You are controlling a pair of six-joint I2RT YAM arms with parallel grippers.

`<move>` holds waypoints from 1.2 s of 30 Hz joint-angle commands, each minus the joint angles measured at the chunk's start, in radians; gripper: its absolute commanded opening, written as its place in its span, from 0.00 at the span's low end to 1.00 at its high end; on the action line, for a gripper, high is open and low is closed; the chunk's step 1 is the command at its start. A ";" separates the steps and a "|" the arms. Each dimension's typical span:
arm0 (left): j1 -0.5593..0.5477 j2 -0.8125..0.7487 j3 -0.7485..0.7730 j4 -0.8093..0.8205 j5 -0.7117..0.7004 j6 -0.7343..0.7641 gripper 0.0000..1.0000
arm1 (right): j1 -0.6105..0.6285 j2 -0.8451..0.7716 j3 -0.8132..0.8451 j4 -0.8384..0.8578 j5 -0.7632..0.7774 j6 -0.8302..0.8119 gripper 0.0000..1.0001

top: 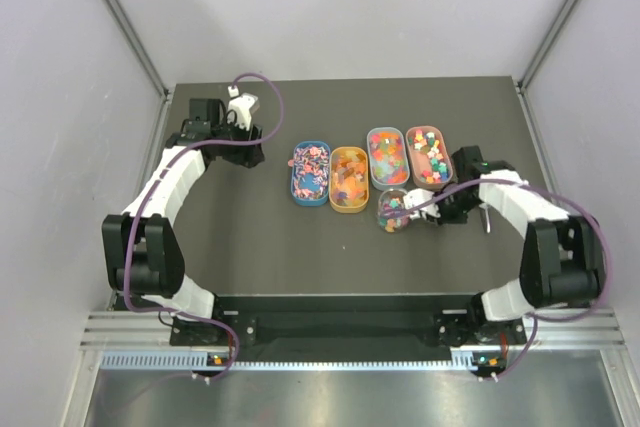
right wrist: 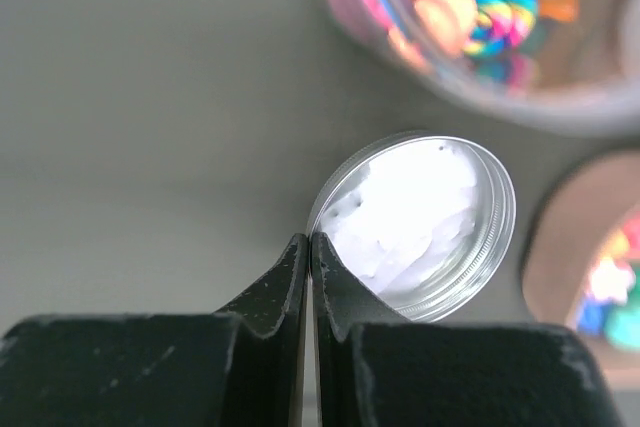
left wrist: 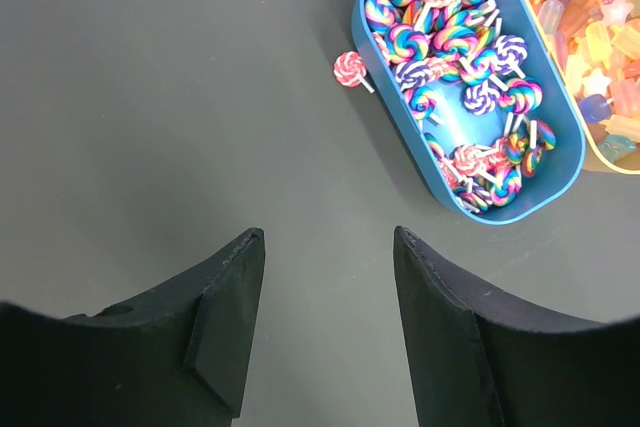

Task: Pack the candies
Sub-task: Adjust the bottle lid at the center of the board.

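The candies fill four oval trays in a row: swirl lollipops in the blue tray (top: 310,173), orange-yellow gummies in the yellow tray (top: 349,179), and mixed colours in the grey tray (top: 386,155) and the brown tray (top: 428,154). More candies lie in the clear jar (top: 393,209). One loose lollipop (left wrist: 349,69) lies on the table beside the blue tray (left wrist: 385,97). My right gripper (right wrist: 309,239) is shut, pinching the rim of the silver lid (right wrist: 420,217) just to the right of the jar (right wrist: 480,37). My left gripper (left wrist: 328,242) hangs open and empty over bare table, left of the blue tray.
A silver metal scoop (top: 487,219) lies on the table partly under my right arm. The brown tray's edge (right wrist: 560,247) shows right of the lid. The yellow tray (left wrist: 590,157) borders the blue one. Grey walls close in the dark table on three sides.
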State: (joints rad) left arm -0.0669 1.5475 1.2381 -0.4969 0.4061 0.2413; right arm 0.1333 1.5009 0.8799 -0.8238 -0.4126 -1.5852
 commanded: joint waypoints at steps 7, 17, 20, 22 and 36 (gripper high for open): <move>0.006 -0.012 0.001 0.077 0.095 -0.025 0.59 | -0.202 -0.055 0.324 -0.555 -0.305 0.064 0.00; 0.004 -0.072 -0.071 0.083 0.138 -0.040 0.59 | -0.230 0.085 0.389 -0.652 -0.670 0.316 0.07; 0.004 -0.084 -0.088 0.086 0.140 -0.036 0.58 | -0.238 0.107 0.358 -0.652 -0.762 0.356 0.06; 0.004 -0.092 -0.094 0.086 0.135 -0.033 0.59 | -0.262 0.117 0.361 -0.649 -0.817 0.390 0.05; 0.004 -0.196 -0.204 0.077 0.143 -0.027 0.58 | -0.512 0.384 0.245 -0.252 -1.207 1.156 0.03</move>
State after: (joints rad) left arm -0.0669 1.4025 1.0565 -0.4492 0.5274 0.2073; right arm -0.3641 1.8603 1.1900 -1.2266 -1.4410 -0.6914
